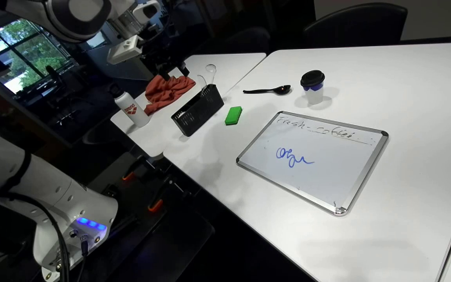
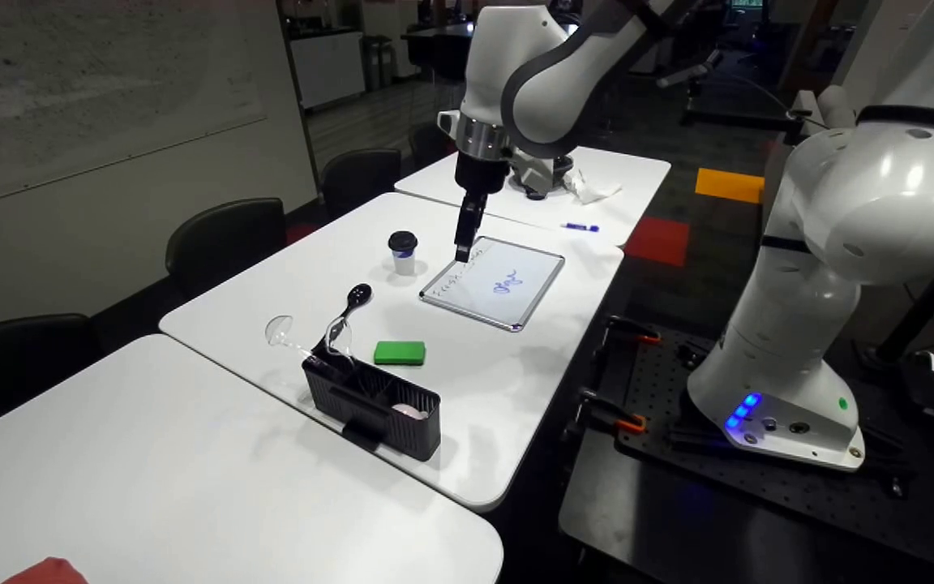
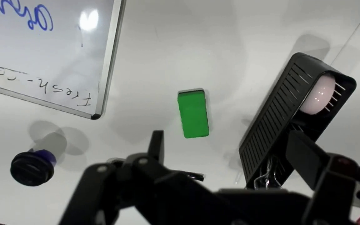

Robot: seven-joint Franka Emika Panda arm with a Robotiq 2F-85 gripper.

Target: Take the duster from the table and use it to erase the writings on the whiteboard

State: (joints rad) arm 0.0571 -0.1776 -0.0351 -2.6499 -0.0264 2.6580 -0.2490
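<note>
The green duster lies flat on the white table in both exterior views (image 1: 233, 116) (image 2: 400, 353) and in the wrist view (image 3: 194, 114). The silver-framed whiteboard (image 1: 327, 172) lies flat on the table. It also shows in an exterior view (image 2: 475, 302) and, partly, in the wrist view (image 3: 17, 51). It bears dark writing (image 1: 333, 132) and a blue scribble (image 1: 292, 156). My gripper (image 3: 232, 153) is open and empty, with its fingers wide apart. It hangs above the table in both exterior views (image 1: 174, 73) (image 2: 464, 247), apart from the duster.
A black slotted caddy (image 3: 267, 115) with clear utensils and a pale round item stands near the duster. A black spoon (image 1: 282, 90) and lidded cup (image 1: 314, 92) are beyond the duster. A white bottle (image 1: 131, 109) and red cloth (image 1: 166, 92) are beside the caddy. A marker (image 2: 580, 228) lies farther off.
</note>
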